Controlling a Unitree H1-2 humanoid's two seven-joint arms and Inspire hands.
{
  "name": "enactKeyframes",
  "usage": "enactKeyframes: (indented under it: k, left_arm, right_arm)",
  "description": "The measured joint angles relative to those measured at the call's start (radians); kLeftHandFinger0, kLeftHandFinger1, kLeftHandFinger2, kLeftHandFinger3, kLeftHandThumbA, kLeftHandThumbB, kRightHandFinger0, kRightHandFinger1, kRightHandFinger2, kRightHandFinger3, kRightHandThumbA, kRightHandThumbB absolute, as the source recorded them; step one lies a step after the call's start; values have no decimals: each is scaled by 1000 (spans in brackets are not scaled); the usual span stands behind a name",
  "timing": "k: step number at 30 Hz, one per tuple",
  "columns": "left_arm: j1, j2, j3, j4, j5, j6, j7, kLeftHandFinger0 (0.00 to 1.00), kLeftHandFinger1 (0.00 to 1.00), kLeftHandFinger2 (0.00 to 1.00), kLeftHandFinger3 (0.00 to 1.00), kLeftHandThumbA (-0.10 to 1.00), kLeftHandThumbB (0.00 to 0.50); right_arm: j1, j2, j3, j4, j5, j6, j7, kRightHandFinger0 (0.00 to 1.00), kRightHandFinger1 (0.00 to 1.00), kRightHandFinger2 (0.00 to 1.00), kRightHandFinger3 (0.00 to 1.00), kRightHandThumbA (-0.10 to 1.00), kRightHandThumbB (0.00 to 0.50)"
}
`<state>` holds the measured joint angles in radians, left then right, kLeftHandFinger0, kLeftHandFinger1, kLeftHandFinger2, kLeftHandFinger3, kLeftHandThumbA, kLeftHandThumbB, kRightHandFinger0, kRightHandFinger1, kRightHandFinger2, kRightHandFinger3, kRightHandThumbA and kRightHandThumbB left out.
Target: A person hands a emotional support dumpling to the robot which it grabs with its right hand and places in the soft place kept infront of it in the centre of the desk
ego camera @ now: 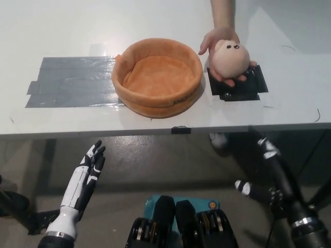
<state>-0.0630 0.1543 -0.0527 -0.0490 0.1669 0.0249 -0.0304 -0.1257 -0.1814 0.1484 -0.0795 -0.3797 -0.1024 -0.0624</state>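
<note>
Black right hand (258,170) empty, fingers apart

No text, label or number can be read anywhere.

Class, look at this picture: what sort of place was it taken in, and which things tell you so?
Probably a robotics lab or test bench, not a home. A plain white desk carries grey tape patches as position marks, a person's hand offers a plush dumpling beside an orange soft basket, and robot arms wait below.
</note>
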Motion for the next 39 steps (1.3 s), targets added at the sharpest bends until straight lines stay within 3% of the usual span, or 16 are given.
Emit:
enactKeyframes:
  k: [2, 6, 11, 13, 17, 20, 27, 31, 34, 36, 39]
  left_arm:
    - [0, 0, 0, 0, 2, 1, 0, 1000, 1000, 1000, 1000, 976, 52]
    - [0, 0, 0, 0, 2, 1, 0, 1000, 1000, 1000, 1000, 980, 61]
    - [0, -1, 0, -1, 3, 2, 0, 1000, 1000, 1000, 1000, 992, 63]
    - [0, 0, 0, -3, 4, 2, 0, 1000, 1000, 1000, 1000, 995, 60]
    - [-1, 0, 0, -7, 5, 1, 0, 1000, 1000, 1000, 1000, 988, 55]
    - [-1, 0, 1, -17, 5, 1, 0, 1000, 1000, 1000, 1000, 989, 63]
    - [-2, 0, 0, -22, 7, 2, 0, 1000, 1000, 1000, 1000, 975, 61]
    - [-3, -1, 1, -22, 4, 2, 0, 1000, 1000, 1000, 1000, 966, 64]
    - [-3, -1, 1, -23, 3, 3, 0, 1000, 1000, 1000, 1000, 974, 76]
    - [-3, -1, 1, -23, 4, 3, 0, 1000, 1000, 1000, 1000, 978, 77]
    - [-4, -1, 1, -24, 4, 3, 0, 1000, 1000, 1000, 1000, 974, 50]
  right_arm:
    - [-14, -1, -31, -83, -2, 16, 1, 1000, 1000, 1000, 1000, 960, 275]
    - [-87, -11, -85, -217, -6, 86, 17, 1000, 1000, 1000, 1000, 946, 296]
    - [-283, -80, -123, -268, -15, 197, 68, 1000, 1000, 1000, 1000, 977, 329]
    - [-367, -112, -130, -252, -15, 236, 89, 1000, 1000, 1000, 1000, 942, 345]
    - [-523, -142, -124, -158, -15, 322, 132, 1000, 1000, 1000, 1000, 829, 300]
    - [-611, -148, -96, -67, -20, 366, 161, 1000, 1000, 1000, 1000, 877, 348]
    - [-767, -154, -15, 154, -34, 432, 227, 1000, 1000, 1000, 1000, 913, 329]
    - [-839, -154, 38, 262, -42, 460, 256, 1000, 1000, 1000, 1000, 882, 348]
    - [-881, -151, 57, 337, -42, 470, 271, 1000, 1000, 1000, 1000, 973, 376]
    - [-914, -151, 83, 402, -46, 475, 279, 1000, 1000, 1000, 1000, 940, 378]
    - [-952, -143, 113, 498, -50, 477, 291, 1000, 1000, 1000, 1000, 930, 386]
